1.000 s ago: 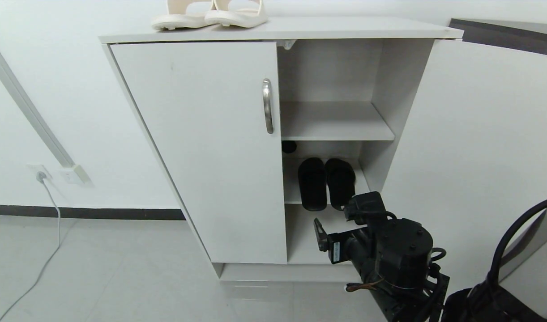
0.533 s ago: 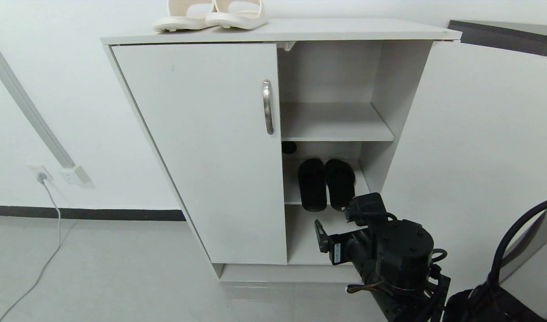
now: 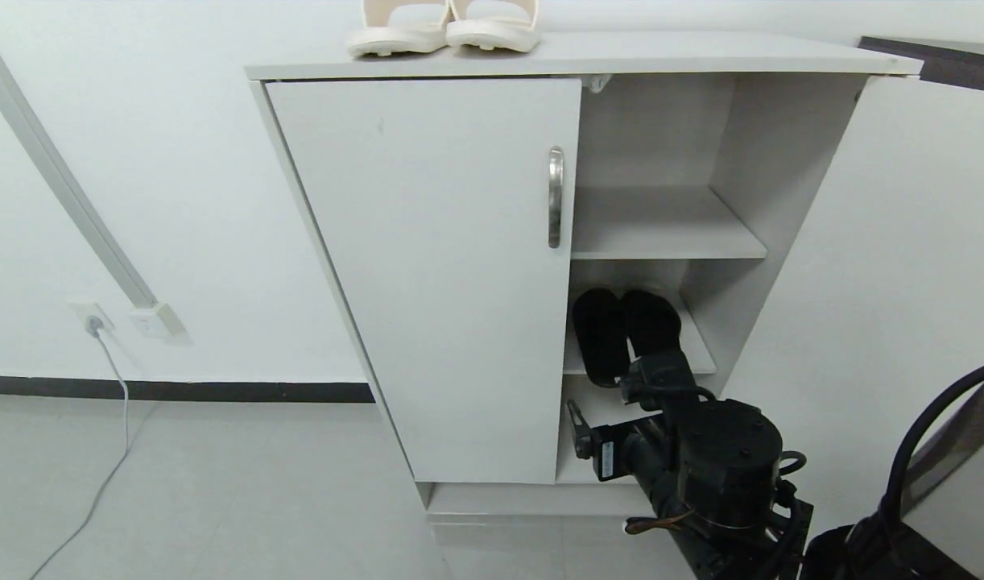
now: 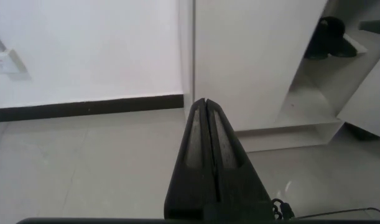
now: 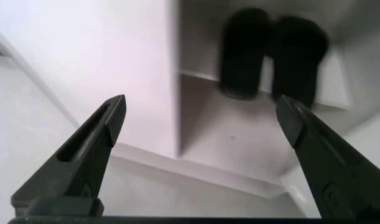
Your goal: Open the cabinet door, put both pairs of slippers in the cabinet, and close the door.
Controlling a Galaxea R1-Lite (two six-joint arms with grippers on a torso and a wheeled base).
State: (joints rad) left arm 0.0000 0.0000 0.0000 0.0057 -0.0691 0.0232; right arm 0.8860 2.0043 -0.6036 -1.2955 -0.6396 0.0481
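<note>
Floor [image 3: 218, 499] of pale tile meets a white wall [image 3: 138, 161], where the cabinet [image 3: 701, 55] stands with its right door [image 3: 903, 282] swung open and its left door [image 3: 444, 266] shut. Black slippers [image 3: 625, 330] lie side by side on the middle shelf [image 3: 696, 357]; white slippers [image 3: 444, 32] sit on the cabinet's top. Right end effector [image 5: 202, 109] hangs before the open half, near the black pair, fingers wide apart, holding nothing. Left end effector [image 4: 205, 124] faces the cabinet's foot, fingers pressed together, empty.

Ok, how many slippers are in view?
4: two black slippers side by side on the cabinet's lower shelf, two cream slippers on the cabinet top. The shut left door may hide more.
</note>
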